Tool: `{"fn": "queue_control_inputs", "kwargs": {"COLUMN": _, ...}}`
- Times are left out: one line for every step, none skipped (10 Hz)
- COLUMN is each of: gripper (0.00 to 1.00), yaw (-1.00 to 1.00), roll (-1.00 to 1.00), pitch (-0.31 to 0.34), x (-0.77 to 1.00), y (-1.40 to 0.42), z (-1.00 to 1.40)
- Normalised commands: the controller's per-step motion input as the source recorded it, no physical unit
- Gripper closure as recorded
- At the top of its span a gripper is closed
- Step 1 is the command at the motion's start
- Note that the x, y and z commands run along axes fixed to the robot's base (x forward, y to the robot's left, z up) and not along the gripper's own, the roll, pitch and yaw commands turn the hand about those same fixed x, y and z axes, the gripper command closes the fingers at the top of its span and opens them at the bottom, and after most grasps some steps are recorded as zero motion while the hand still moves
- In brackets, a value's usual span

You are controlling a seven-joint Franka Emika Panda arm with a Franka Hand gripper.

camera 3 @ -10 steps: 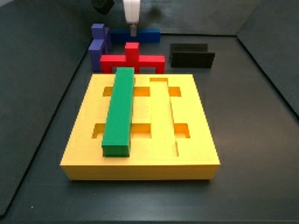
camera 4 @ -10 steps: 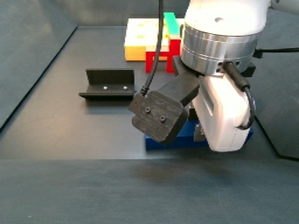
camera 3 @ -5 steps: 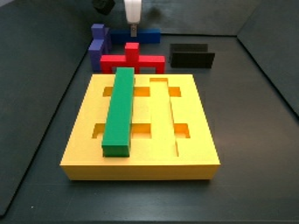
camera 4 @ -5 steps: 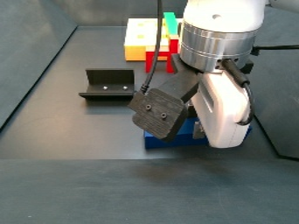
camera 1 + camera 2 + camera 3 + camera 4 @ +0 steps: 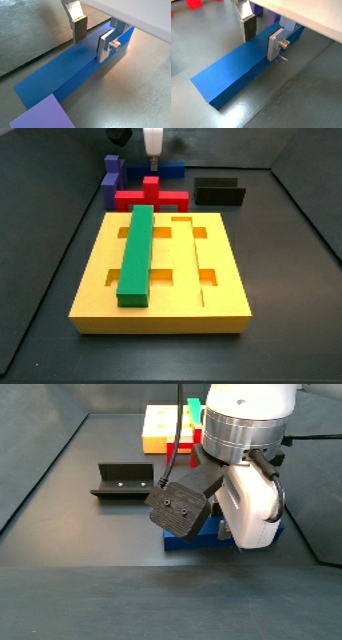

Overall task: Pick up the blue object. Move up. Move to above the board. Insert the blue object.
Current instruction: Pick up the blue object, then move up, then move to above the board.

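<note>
The long, straight, dark blue rectangular bar (image 5: 241,67) lies flat on the grey tabletop (image 5: 298,95) near its far edge, well apart from the large yellow grooved board (image 5: 181,278). It looks rigid, smooth-faced and probably light, so a squeeze across its narrow width should hold. The gripper (image 5: 262,34) straddles it in both wrist views, fingers pressed against its long faces, keeping it clamped.
</note>
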Motion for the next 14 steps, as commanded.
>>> {"fn": "queue_control_inputs", "kwargs": {"gripper": 1.00, "yaw": 0.00, "roll": 0.00, "pitch": 0.000, "x": 0.00, "y": 0.00, "z": 0.00}}
{"fn": "queue_control_inputs", "kwargs": {"gripper": 1.00, "yaw": 0.00, "roll": 0.00, "pitch": 0.000, "x": 0.00, "y": 0.00, "z": 0.00}}
{"fn": "queue_control_inputs", "kwargs": {"gripper": 1.00, "yaw": 0.00, "roll": 0.00, "pitch": 0.000, "x": 0.00, "y": 0.00, "z": 0.83}}
{"fn": "queue_control_inputs", "kwargs": {"gripper": 1.00, "yaw": 0.00, "roll": 0.00, "pitch": 0.025, "x": -0.02, "y": -0.01, "z": 0.77}}
{"fn": "queue_control_inputs", "kwargs": {"gripper": 1.00, "yaw": 0.01, "roll": 0.00, "pitch": 0.050, "x": -0.05, "y": -0.01, "z": 0.64}}
{"fn": "queue_control_inputs", "kwargs": {"gripper": 1.00, "yaw": 0.01, "roll": 0.06, "pitch": 0.058, "x": 0.00, "y": -0.01, "z": 0.19}}
{"fn": "queue_control_inputs", "kwargs": {"gripper": 1.00, "yaw": 0.00, "roll": 0.00, "pitch": 0.000, "x": 0.00, "y": 0.00, "z": 1.40}}
{"fn": "queue_control_inputs", "kwargs": {"gripper": 1.00, "yaw": 0.00, "roll": -0.04, "pitch": -0.001, "x": -0.01, "y": 0.00, "z": 1.40}}
{"fn": "queue_control_inputs", "kwargs": {"gripper": 1.00, "yaw": 0.00, "roll": 0.01, "pitch": 0.041, "x": -0.04, "y": 0.00, "z": 1.40}}
{"fn": "queue_control_inputs", "kwargs": {"gripper": 1.00, "yaw": 0.01, "roll": 0.03, "pitch": 0.031, "x": 0.00, "y": -0.01, "z": 1.40}}
{"fn": "queue_control_inputs", "kwargs": {"gripper": 1.00, "yaw": 0.00, "roll": 0.01, "pitch": 0.043, "x": 0.01, "y": 0.00, "z": 1.40}}
{"fn": "queue_control_inputs", "kwargs": {"gripper": 1.00, "yaw": 0.00, "roll": -0.01, "pitch": 0.088, "x": 0.01, "y": 0.01, "z": 1.40}}
{"fn": "queue_control_inputs", "kwargs": {"gripper": 1.00, "yaw": 0.01, "roll": 0.01, "pitch": 0.091, "x": 0.00, "y": 0.00, "z": 0.79}}
{"fn": "queue_control_inputs", "kwargs": {"gripper": 1.00, "yaw": 0.00, "roll": -0.01, "pitch": 0.077, "x": 0.03, "y": 0.00, "z": 0.40}}
